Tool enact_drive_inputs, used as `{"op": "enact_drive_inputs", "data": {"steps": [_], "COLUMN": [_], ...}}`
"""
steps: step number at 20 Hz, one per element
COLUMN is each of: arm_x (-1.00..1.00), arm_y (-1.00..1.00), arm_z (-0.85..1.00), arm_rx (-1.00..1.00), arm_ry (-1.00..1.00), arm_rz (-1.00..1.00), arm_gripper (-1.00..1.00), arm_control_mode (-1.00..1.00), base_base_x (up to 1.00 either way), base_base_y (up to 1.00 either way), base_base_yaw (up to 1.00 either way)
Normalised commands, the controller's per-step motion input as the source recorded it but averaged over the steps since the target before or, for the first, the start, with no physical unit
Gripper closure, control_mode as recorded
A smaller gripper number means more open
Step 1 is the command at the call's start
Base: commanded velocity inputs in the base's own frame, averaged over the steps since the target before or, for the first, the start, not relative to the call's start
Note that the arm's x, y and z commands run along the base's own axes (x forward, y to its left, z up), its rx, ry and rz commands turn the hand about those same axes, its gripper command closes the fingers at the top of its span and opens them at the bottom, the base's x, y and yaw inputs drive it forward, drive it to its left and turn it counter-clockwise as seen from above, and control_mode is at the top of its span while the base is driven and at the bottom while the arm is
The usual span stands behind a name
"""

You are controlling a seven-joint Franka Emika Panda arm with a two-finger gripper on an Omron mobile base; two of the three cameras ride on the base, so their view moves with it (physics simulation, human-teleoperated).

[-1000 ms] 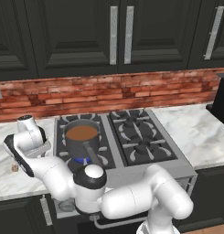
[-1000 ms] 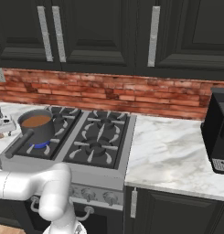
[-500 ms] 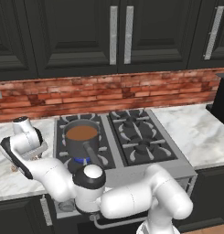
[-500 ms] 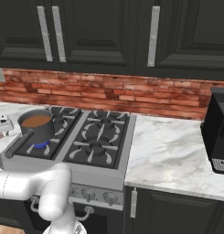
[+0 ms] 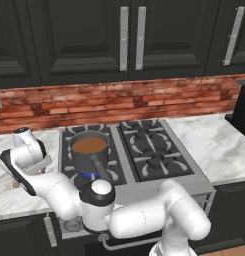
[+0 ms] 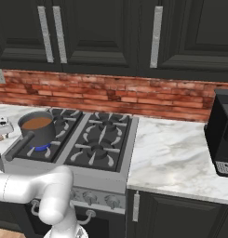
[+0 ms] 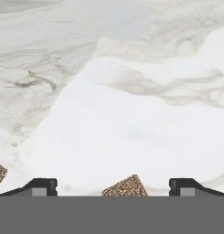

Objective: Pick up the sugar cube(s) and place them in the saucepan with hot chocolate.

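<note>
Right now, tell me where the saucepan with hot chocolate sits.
The saucepan sits on the stove's front-left burner over a blue flame, left of centre in both base views, its handle pointing toward the stove's front edge.

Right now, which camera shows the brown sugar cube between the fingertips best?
The hand view: the sugar cube sits speckled and large between the open gripper. In the left base view, a tiny brown speck lies beside the arm; I cannot tell which cube it is.
</note>
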Motion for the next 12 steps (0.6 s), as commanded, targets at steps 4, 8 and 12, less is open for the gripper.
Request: {"op": "enact_drive_inputs", "data": {"steps": [4, 8, 12], "arm_x": [0.0, -0.03, -0.09], "arm_y": [0.0, 0.0, -0.1], "arm_z": [-0.21, -0.16, -0.05], "arm_rx": [0.0, 0.0, 0.0], "arm_ry": [0.0, 0.0, 0.0], "arm_rz": [0.0, 0.0, 0.0], "arm_gripper": [-1.0, -1.0, -1.0], "arm_control_mode": [-1.0, -1.0, -1.0], "base_base_x": [0.0, 0.0, 0.0], "base_base_y": [0.0, 0.0, 0.0], "base_base_yaw": [0.0, 0.0, 0.0]}}
